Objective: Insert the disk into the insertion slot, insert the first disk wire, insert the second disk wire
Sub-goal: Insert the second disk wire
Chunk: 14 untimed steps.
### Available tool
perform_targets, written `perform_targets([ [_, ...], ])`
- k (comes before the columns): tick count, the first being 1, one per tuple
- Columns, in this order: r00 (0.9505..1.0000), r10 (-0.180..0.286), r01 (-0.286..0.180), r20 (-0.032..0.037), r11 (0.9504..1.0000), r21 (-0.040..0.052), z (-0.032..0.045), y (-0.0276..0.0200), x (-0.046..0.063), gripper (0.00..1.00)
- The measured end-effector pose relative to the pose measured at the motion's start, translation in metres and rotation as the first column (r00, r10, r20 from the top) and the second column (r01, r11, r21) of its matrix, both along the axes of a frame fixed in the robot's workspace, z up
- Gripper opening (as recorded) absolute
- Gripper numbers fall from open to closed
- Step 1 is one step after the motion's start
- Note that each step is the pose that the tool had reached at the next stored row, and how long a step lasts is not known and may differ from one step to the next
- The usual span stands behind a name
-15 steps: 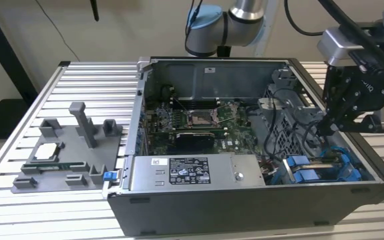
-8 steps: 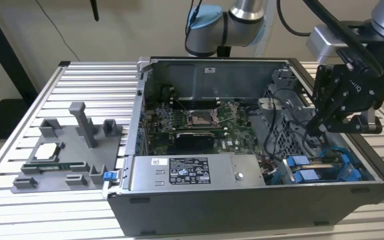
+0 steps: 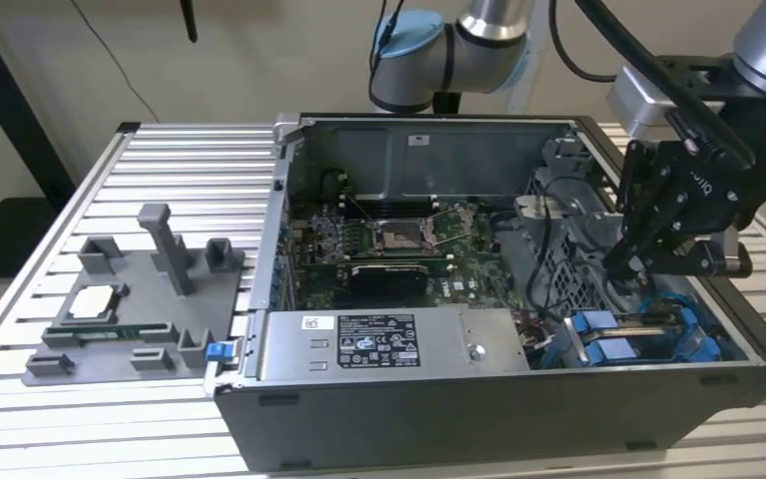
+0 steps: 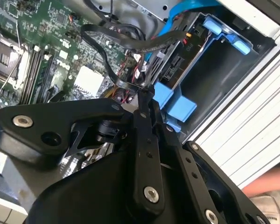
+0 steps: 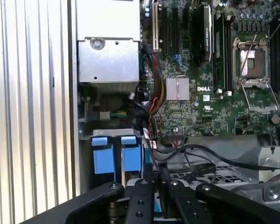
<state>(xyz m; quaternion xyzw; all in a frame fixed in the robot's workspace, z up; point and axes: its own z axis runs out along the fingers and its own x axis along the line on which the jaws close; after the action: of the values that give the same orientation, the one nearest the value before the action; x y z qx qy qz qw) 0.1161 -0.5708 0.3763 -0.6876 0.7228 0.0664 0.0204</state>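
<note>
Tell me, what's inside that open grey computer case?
A green motherboard, a silver power supply box, black cables, blue drive carriers. The black gripper hides part of the drive bay.

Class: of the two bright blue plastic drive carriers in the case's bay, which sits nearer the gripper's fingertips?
The blue carrier beside the black cables, directly ahead of the gripper.

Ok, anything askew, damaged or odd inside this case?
Nothing looks damaged or spilled. The blue carriers sit level, side by side in their bay. Loose black cables trail across the drive cage beside the gripper, untidy but not broken.
</note>
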Motion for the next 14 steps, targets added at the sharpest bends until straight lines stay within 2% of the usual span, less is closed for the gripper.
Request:
perform_targets([
  [3,1.0,0.0,0.0,-0.0036,1.0,-0.0005,-0.0027,-0.0009,0.0002,0.0],
  [14,1.0,0.0,0.0,-0.0036,1.0,-0.0004,-0.0048,-0.0009,0.0002,0.0],
])
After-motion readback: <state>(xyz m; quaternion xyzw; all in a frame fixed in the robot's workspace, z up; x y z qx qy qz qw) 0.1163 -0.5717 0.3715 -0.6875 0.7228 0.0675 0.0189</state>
